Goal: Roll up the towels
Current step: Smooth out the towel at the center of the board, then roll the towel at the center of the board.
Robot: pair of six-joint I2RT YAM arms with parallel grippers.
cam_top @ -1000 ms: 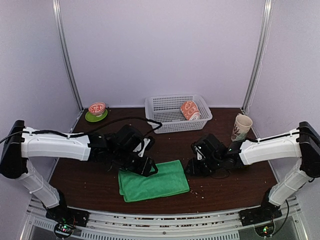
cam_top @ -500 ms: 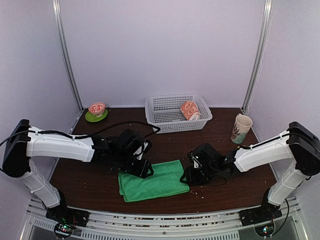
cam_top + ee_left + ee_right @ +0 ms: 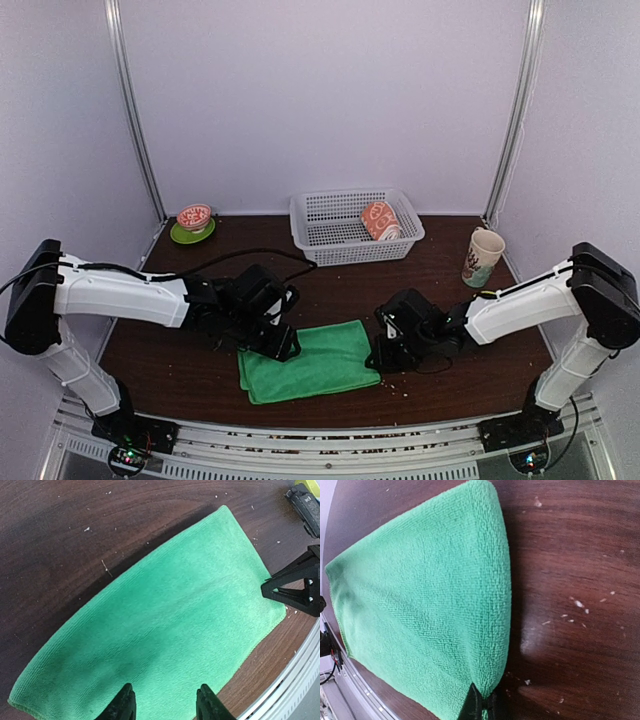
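Currently green towel (image 3: 308, 362) flat on table (image 3: 180, 350) near front edge. Right gripper (image 3: 481, 706) clenched on its right corner. Left gripper (image 3: 166, 705) released, fingers apart above left end. Bunny towel (image 3: 380, 220) in basket (image 3: 325, 235)

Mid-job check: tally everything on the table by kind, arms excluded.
Towels: 2 (green towel, peach towel)
Basket: 1
Cup: 1
Bowl: 1
Saucer: 1
Total: 6
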